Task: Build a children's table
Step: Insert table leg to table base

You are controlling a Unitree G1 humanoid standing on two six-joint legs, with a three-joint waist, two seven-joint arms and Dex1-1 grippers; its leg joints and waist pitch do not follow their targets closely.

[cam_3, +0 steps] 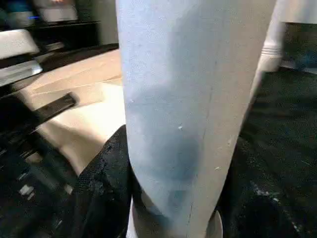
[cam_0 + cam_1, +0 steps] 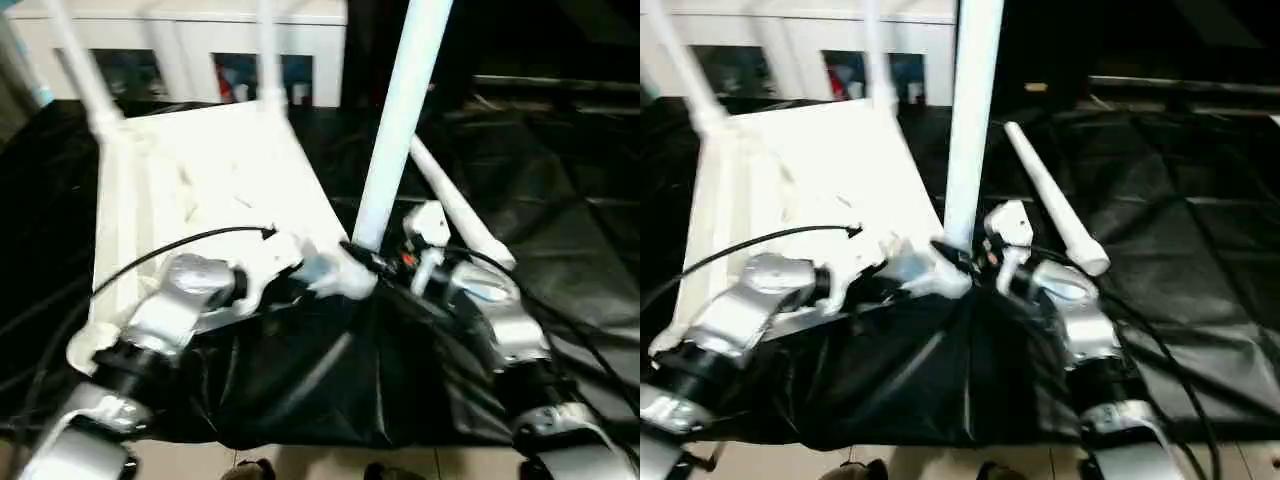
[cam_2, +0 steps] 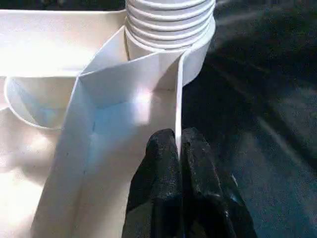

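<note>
The children's table is seen upside down on a black cloth, its ribbed underside turned up. Taking the near corner socket as the landmark, two legs are already standing in the far sockets beyond it, a third leg rises straight out of it, and the fourth leg is lying loose on the cloth just to the right of it, slanted away from the robot.

The upright leg is clamped low down by the right gripper, one black finger on each side of the tube just above the socket. Threaded rings are still showing at the leg's foot where it meets the socket, so the leg is judged not to be fully seated. The left gripper is pinched shut on the thin rim wall of the top, right beside the same socket, steadying the table.

The leg's long axis is standing vertical, in line with the socket and directly within the right gripper's grasp. The coming move is judged to be a release of the leg by the right gripper, while the top is kept from rotating by the left.
</note>
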